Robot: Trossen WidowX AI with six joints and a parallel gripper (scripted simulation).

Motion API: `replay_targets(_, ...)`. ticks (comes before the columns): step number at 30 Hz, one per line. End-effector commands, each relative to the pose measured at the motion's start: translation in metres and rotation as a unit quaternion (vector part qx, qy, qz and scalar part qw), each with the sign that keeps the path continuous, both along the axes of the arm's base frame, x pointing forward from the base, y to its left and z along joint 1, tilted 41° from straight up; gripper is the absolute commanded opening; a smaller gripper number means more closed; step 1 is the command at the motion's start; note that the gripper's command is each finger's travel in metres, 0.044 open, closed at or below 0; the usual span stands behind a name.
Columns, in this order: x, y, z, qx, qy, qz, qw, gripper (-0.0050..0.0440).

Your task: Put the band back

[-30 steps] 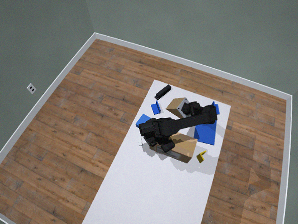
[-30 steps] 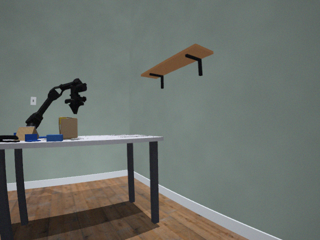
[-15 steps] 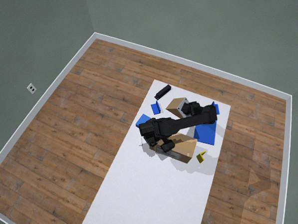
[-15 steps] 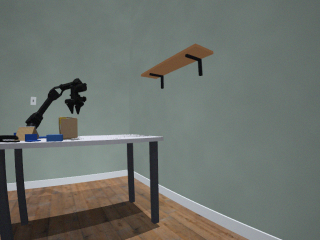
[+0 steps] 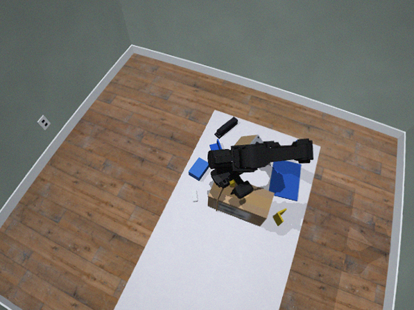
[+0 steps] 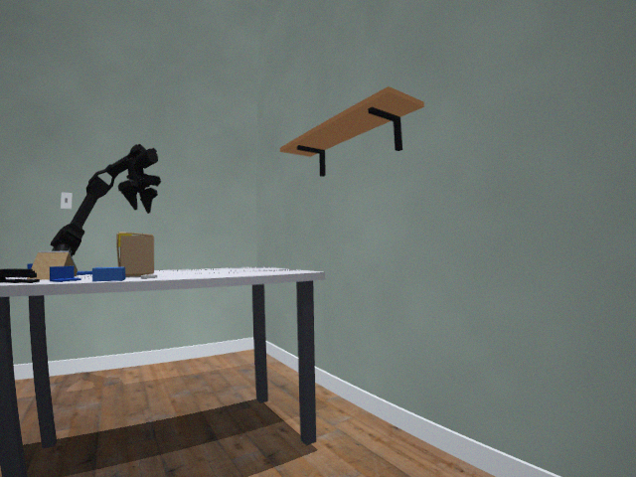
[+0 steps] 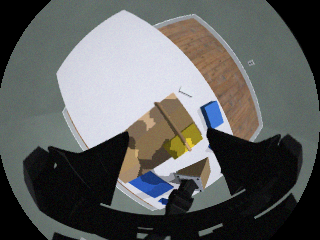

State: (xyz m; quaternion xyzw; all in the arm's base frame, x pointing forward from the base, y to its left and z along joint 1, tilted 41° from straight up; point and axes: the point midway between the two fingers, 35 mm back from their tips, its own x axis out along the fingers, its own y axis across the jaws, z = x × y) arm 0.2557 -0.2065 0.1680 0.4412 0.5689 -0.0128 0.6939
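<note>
The brown carton (image 5: 241, 204) stands on the white table top; it also shows in the side view (image 6: 135, 253) and the wrist view (image 7: 156, 140). A yellow corner guard (image 7: 184, 140) sits on its top edge, partly hidden by my fingers in the overhead view (image 5: 232, 182). A thin dark band (image 7: 164, 118) crosses the carton top and runs up to the guard; near the carton's left end it shows as a thin line (image 5: 218, 201). I cannot tell whether it lies over the guard. My gripper (image 6: 139, 197) is open and empty, well above the carton and touching nothing.
A second yellow angle piece (image 5: 279, 216) lies right of the carton. A blue mat (image 5: 285, 178), a blue block (image 5: 199, 168), a wooden wedge box (image 5: 249, 139), a black bar (image 5: 226, 127) and a small white piece (image 5: 195, 195) lie around it. A wall shelf (image 6: 354, 120) hangs far off.
</note>
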Motion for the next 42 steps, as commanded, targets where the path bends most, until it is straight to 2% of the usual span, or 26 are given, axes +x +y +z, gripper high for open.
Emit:
replay_targets(1, -0.001, 0.0, -0.002, 0.003, -0.004, 0.003, 1.0, 0.044)
replay_targets(4, -0.02, 0.0, -0.021, 0.034, -0.066, 0.032, 0.997, 0.044)
replay_targets(6, -0.031, 0.001, -0.032, 0.061, -0.098, 0.023, 0.993, 0.044)
replay_targets(10, -0.044, 0.002, -0.043, 0.071, -0.153, 0.029, 0.985, 0.044)
replay_targets(12, -0.044, 0.002, -0.043, 0.071, -0.153, 0.029, 0.985, 0.044)
replay_targets(13, -0.047, 0.003, -0.045, 0.059, -0.183, 0.049, 0.98, 0.044)
replay_targets(14, -0.054, 0.004, -0.05, 0.075, -0.201, 0.028, 0.976, 0.044)
replay_targets(18, -0.065, 0.007, -0.058, 0.07, -0.259, 0.022, 0.963, 0.044)
replay_targets(27, -0.086, 0.014, -0.07, 0.031, -0.376, -0.011, 0.926, 0.044)
replay_targets(29, -0.086, 0.014, -0.07, 0.031, -0.376, -0.011, 0.926, 0.044)
replay_targets(30, -0.089, 0.015, -0.071, 0.007, -0.399, 0.0, 0.917, 0.044)
replay_targets(31, -0.094, 0.016, -0.074, 0.007, -0.412, -0.03, 0.91, 0.044)
replay_targets(33, -0.098, 0.018, -0.075, -0.009, -0.432, -0.04, 0.901, 0.044)
replay_targets(42, -0.113, 0.024, -0.08, -0.089, -0.496, -0.092, 0.859, 0.044)
